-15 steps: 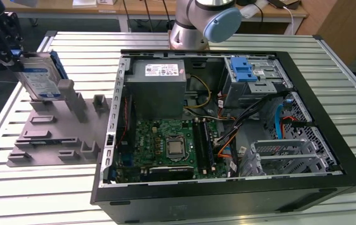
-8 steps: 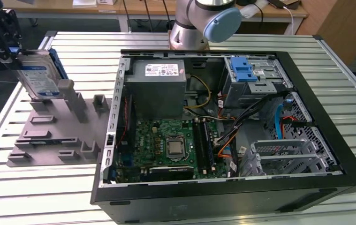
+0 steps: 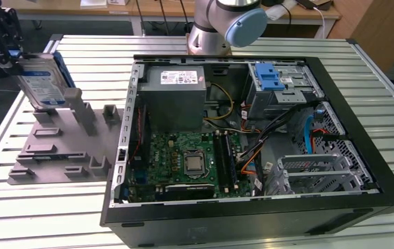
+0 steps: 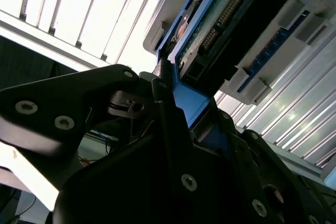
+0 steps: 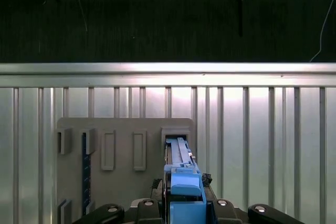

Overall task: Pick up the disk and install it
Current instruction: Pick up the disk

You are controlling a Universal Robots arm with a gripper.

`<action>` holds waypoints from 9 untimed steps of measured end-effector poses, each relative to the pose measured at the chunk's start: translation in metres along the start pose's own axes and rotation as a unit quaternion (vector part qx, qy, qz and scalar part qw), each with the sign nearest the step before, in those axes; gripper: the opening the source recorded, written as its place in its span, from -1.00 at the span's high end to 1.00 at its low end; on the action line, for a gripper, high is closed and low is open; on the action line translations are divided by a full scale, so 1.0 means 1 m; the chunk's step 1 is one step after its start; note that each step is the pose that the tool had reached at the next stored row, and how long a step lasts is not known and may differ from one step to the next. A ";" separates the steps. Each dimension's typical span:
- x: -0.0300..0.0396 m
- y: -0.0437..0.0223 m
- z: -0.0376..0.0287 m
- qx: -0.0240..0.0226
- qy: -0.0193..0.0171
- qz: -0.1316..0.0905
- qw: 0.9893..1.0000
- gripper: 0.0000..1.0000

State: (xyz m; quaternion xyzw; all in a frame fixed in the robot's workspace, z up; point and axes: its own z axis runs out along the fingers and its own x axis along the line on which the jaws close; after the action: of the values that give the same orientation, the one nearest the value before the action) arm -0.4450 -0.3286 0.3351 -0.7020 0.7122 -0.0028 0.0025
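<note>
Table: slatted bare-metal top [image 3: 37, 207], with a plain rail [image 5: 168, 74] along one edge in the first wrist view.
Furniture: wooden desk [image 3: 162, 8] on pale legs beyond the table's far edge; wooden panel [image 3: 383, 26] off its far corner at the exterior view's right.
Floor: dark grey [image 3: 86, 27] under the desk.
Light: bright glare on the slats, with darkness past the rail.

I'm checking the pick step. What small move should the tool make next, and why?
Probably a short straight lift: the tool looks clamped on the disk at its blue-framed top edge, while its lower end stands in the grey holder, so it should clear that slot before moving sideways.
</note>
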 end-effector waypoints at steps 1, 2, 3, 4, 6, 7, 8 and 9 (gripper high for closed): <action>0.0000 0.0000 -0.0006 0.000 0.000 0.000 1.000 0.27; 0.0000 0.0000 -0.0013 0.000 0.000 0.000 1.000 0.27; 0.0000 0.0000 -0.0018 0.000 0.000 0.000 1.000 0.27; 0.0000 0.0000 -0.0024 0.000 0.000 0.000 1.000 0.27; 0.0000 0.0000 -0.0034 0.000 0.000 0.000 1.000 0.27; 0.0000 0.0000 -0.0038 0.000 0.000 0.000 1.000 0.27; 0.0000 0.0000 -0.0045 0.000 0.000 0.000 1.000 0.27; 0.0000 -0.0001 -0.0051 0.000 0.000 0.000 1.000 0.27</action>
State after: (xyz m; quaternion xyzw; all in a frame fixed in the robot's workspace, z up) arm -0.4450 -0.3286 0.3402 -0.7020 0.7122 -0.0028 0.0025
